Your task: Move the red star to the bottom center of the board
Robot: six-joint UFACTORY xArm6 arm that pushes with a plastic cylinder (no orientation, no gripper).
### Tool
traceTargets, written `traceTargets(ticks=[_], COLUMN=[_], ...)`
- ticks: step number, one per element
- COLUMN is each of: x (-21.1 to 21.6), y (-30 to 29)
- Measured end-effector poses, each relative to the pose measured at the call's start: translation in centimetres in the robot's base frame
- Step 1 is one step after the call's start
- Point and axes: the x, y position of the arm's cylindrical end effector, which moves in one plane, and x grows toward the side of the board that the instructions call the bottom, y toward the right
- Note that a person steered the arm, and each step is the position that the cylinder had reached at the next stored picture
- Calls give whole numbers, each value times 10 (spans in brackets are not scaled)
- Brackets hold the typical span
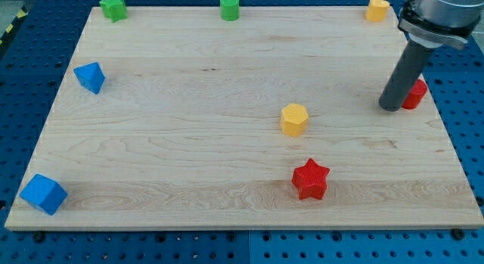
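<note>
The red star (311, 178) lies on the wooden board (189, 143), low and a little right of centre. My tip (392, 107) rests on the board at the view's right, well up and to the right of the star. It stands right beside another red block (415, 93), which it partly hides. A yellow hexagon block (294, 119) sits just above the red star, between it and the board's middle.
A green star (113, 7) and a green cylinder (229, 7) sit at the top edge, a yellow block (377, 7) at the top right. A blue block (90, 77) lies at the left, a blue cube (43, 194) at the bottom left corner.
</note>
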Motion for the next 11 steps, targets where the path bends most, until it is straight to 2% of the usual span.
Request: traceTargets(ticks=[3, 4, 5, 6, 8, 9, 11], x=[-9, 3, 31, 81, 95, 100, 152], y=[-7, -7, -10, -31, -87, -63, -95])
